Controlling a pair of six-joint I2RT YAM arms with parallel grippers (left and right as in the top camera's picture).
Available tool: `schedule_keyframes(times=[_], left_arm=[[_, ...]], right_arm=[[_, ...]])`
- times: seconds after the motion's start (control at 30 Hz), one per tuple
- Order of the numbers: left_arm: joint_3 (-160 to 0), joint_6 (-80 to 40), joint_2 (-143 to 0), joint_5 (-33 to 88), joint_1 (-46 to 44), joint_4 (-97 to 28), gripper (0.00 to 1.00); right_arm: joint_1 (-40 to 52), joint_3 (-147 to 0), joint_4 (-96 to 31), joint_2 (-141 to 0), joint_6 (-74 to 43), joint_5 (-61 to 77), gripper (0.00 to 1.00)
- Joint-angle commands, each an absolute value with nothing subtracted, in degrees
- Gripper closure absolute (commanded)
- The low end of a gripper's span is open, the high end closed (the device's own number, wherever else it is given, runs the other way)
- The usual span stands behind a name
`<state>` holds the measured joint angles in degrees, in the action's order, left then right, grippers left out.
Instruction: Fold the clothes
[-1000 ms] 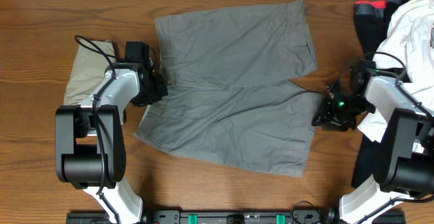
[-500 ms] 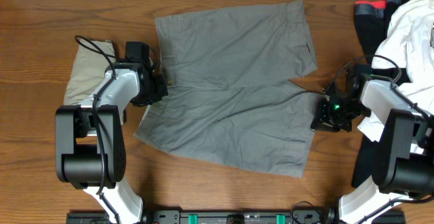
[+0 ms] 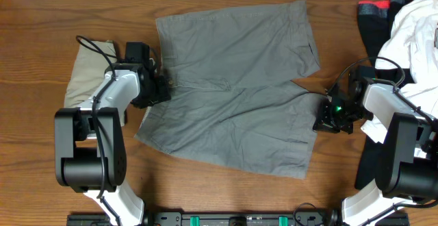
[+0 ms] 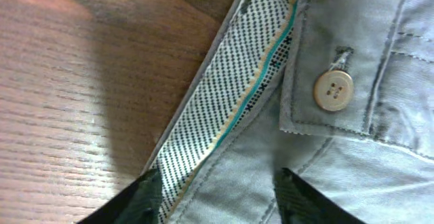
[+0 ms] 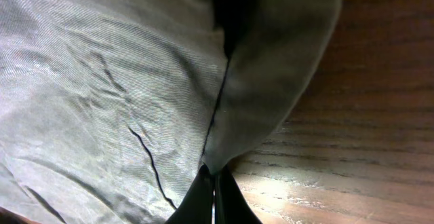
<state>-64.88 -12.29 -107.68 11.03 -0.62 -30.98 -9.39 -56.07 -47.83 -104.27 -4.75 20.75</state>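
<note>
Grey shorts [image 3: 233,89] are seen spread flat on the table [image 3: 41,34]. At their waistband, just beside the button [image 4: 333,89], the left gripper [image 4: 217,195] is held with its jaws spread, and the cloth lies loose between them. At the opposite leg hem the right gripper [image 5: 215,191] is pressed together, with the hem's edge pinched. Khaki shorts [image 3: 85,72] are laid folded just beyond the waistband side.

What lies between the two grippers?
The grey shorts, spread flat, fill the stretch from the left gripper at the waistband to the right gripper at a leg hem, seen in the overhead view.
</note>
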Motion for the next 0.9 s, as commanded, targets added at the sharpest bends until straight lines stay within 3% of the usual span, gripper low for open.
schedule_keyframes(times=[0.0,0.13,0.3,0.4,0.77,0.87], left_arm=[[-63.77,-8.27,-105.97,12.93,-0.08,-30.35,0.43],[-63.7,-3.36,-106.94,14.41,-0.08,-27.22,0.44],[-63.66,2.57,-107.48,18.81,-0.08,-23.38,0.6],[-63.66,6.24,-107.48,22.98,-0.08,-21.26,0.61],[-63.61,11.4,-107.5,22.9,-0.08,-20.01,0.75],[-63.44,11.31,-107.61,20.03,-0.08,-20.25,0.75]], right_arm=[[-8.64,-54.37,-47.57,-105.67,-6.02,16.05,0.99],[-8.6,-54.37,-47.37,-105.67,-6.02,16.05,0.99],[-8.6,-54.37,-47.35,-105.67,-6.02,16.03,0.99],[-8.6,-54.37,-47.27,-105.67,-6.02,16.05,0.99],[-8.6,-54.37,-47.09,-105.67,-6.22,16.05,0.99],[-8.6,-54.37,-47.09,-105.67,-6.2,16.05,0.99]])
